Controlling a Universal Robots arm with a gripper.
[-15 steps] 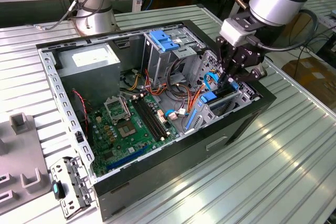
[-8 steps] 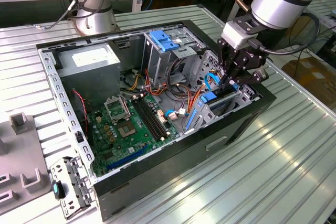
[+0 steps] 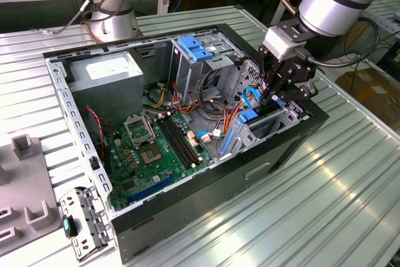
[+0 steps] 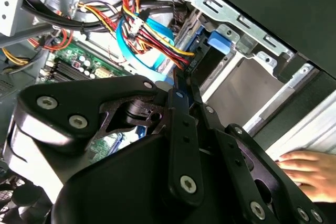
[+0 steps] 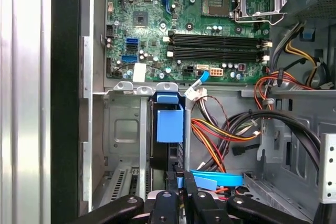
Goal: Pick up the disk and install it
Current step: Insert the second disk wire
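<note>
The disk (image 5: 160,150) stands on edge in the metal drive bay at the front corner of the open computer case (image 3: 187,214). Its black body is topped by a blue plastic rail (image 5: 169,123). In the exterior view the disk (image 3: 267,115) sits low in the bay at that view's right. My gripper (image 5: 182,179) holds the disk's end, its black fingers (image 4: 181,90) drawn together on the blue rail. The fingertips are at the disk's rail.
Bundles of red, yellow and black wires (image 4: 149,30) and a light-blue flat cable (image 5: 215,179) crowd the space beside the bay. The green motherboard (image 3: 156,148) lies in the case floor. A person's hand (image 4: 304,167) rests on the ribbed table outside the case. A blue bracket (image 3: 195,48) tops the rear cage.
</note>
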